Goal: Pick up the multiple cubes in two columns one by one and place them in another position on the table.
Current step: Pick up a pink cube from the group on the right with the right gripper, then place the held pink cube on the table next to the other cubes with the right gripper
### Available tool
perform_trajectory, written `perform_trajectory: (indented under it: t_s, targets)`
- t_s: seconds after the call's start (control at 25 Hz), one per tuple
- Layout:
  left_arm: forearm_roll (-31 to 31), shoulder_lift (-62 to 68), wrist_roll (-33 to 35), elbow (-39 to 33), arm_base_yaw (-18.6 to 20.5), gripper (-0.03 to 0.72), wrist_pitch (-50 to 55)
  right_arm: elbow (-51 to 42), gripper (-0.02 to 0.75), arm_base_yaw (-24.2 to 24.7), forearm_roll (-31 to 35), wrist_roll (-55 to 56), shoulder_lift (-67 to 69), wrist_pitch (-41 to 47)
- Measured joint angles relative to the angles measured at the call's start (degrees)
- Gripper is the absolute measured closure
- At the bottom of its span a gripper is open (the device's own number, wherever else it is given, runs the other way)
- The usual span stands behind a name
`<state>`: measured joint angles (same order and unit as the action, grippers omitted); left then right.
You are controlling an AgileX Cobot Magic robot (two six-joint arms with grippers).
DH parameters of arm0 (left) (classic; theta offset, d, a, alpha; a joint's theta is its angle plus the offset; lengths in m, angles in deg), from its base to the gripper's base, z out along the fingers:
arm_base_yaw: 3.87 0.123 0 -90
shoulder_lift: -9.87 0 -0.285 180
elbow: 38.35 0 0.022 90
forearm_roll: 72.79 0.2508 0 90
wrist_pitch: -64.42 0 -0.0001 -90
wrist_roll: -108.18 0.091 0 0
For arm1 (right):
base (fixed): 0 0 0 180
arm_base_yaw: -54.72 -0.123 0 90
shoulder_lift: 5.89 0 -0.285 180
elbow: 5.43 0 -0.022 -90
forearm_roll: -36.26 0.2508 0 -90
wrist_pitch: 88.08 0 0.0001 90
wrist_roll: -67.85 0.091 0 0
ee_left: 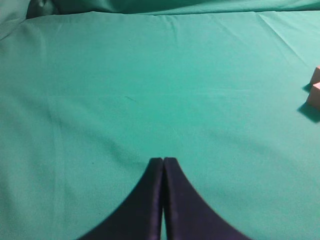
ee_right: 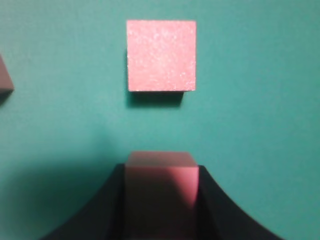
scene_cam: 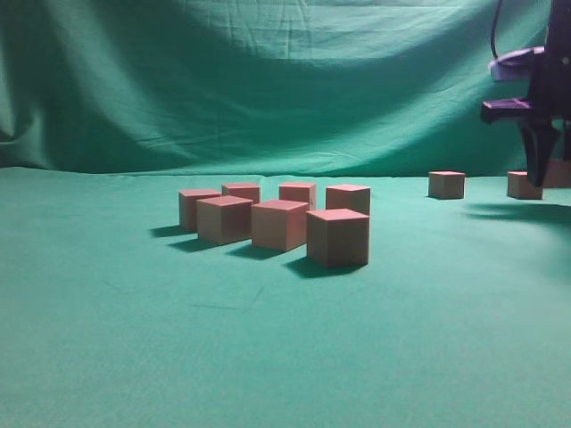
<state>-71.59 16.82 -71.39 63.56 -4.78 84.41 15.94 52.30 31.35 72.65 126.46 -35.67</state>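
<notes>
Far right, the right gripper [ee_right: 161, 200] brackets one cube [ee_right: 161, 172], fingers at its sides; left gripper [ee_left: 163, 162] closed, empty.

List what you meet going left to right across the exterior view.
The group of seven cubes left of center, a lone cube farther back, another cube, then the right gripper by the right edge, with a cube partly hidden behind it.
</notes>
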Motion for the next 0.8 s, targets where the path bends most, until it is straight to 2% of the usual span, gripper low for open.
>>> perform_trajectory:
  t_s: [0.32,0.52,0.64,0.8]
  targets:
    - [0.0,0.0,0.0,0.0,0.0,0.688,0.0,9.8,0.472,-3.1,5.8,-0.7,-5.1,15.2]
    - [0.0,0.0,0.0,0.0,0.0,0.688,0.0,10.3,0.472,-7.4,7.0,-0.8,-11.7,18.4]
    - [0.0,0.0,0.0,0.0,0.0,0.688,0.0,8.1,0.472,-11.0,7.2,-0.9,-15.4,18.4]
    - [0.0,0.0,0.0,0.0,0.0,0.688,0.0,-0.5,0.472,-17.4,7.5,-2.5,-22.4,18.5]
